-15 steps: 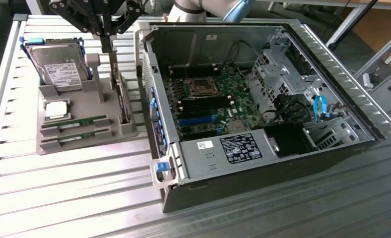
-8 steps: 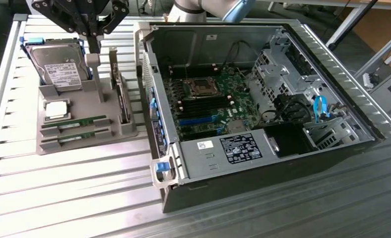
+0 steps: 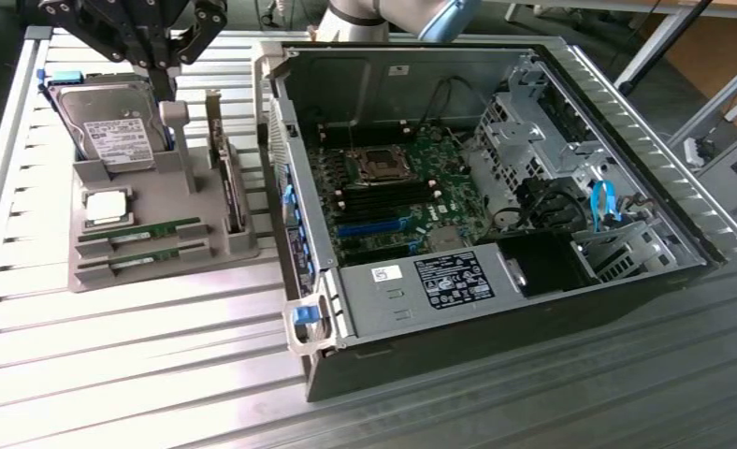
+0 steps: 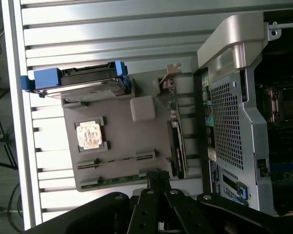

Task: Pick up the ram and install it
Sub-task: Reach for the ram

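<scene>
Ribbed metal table (image 3: 119, 355): black gripper (image 3: 159, 75) closed, empty, over grey holder (image 3: 169, 201); green ram stick (image 3: 137, 231) slotted edge-up for pinching.

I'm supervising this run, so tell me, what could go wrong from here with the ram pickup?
The gripper hangs shut above the grey holder; coming down shut, it could press on a ram stick instead of straddling it. The two sticks lie close together beside the processor, so a grasp might snag the neighbour.
</scene>
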Available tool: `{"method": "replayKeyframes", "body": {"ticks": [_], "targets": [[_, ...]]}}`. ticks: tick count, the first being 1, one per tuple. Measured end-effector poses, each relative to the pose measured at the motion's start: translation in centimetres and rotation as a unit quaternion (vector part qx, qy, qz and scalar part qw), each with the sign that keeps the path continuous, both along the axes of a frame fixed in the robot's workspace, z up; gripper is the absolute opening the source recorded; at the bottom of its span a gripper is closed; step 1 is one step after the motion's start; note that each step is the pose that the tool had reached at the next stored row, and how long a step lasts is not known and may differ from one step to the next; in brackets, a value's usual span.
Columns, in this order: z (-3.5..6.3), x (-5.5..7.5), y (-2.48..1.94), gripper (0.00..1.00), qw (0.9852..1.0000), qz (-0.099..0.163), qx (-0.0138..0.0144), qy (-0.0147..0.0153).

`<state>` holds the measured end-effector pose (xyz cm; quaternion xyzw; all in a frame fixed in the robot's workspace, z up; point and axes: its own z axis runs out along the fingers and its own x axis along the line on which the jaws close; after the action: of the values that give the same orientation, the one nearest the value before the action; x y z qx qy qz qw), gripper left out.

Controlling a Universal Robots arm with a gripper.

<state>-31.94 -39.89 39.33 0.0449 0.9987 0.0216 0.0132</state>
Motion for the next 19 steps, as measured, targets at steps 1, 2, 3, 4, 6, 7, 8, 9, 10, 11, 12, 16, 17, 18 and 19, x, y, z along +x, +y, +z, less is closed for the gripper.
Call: {"method": "replayKeyframes", "body": {"ticks": [1,2,3,4,6,7,8,9,10,11,12,16,17,18,19], "targets": [[0.00,-0.2,0.00,0.09,1.0000,0.000,0.0000,0.0000],[0.00,-0.3,0.00,0.09,1.0000,0.000,0.0000,0.0000],[0.00,-0.5,0.00,0.09,1.0000,0.000,0.0000,0.0000],[0.00,-0.7,0.00,0.09,1.0000,0.000,0.0000,0.0000],[0.00,-1.2,0.00,0.09,1.0000,0.000,0.0000,0.0000],[0.00,-1.3,0.00,0.09,1.0000,0.000,0.0000,0.0000],[0.00,-1.4,0.00,0.09,1.0000,0.000,0.0000,0.0000],[0.00,-1.5,0.00,0.09,1.0000,0.000,0.0000,0.0000],[0.00,-1.5,0.00,0.09,1.0000,0.000,0.0000,0.0000],[0.00,-1.5,0.00,0.09,1.0000,0.000,0.0000,0.0000],[0.00,-1.5,0.00,0.09,1.0000,0.000,0.0000,0.0000],[0.00,-1.5,-0.05,0.09,1.0000,0.000,0.0000,0.0000],[0.00,-1.5,-0.12,0.09,1.0000,0.000,0.0000,0.0000],[0.00,-1.5,-0.22,0.09,1.0000,0.000,0.0000,0.0000],[-0.01,-1.5,-0.30,0.09,1.0000,0.000,0.0001,-0.0001]]}}
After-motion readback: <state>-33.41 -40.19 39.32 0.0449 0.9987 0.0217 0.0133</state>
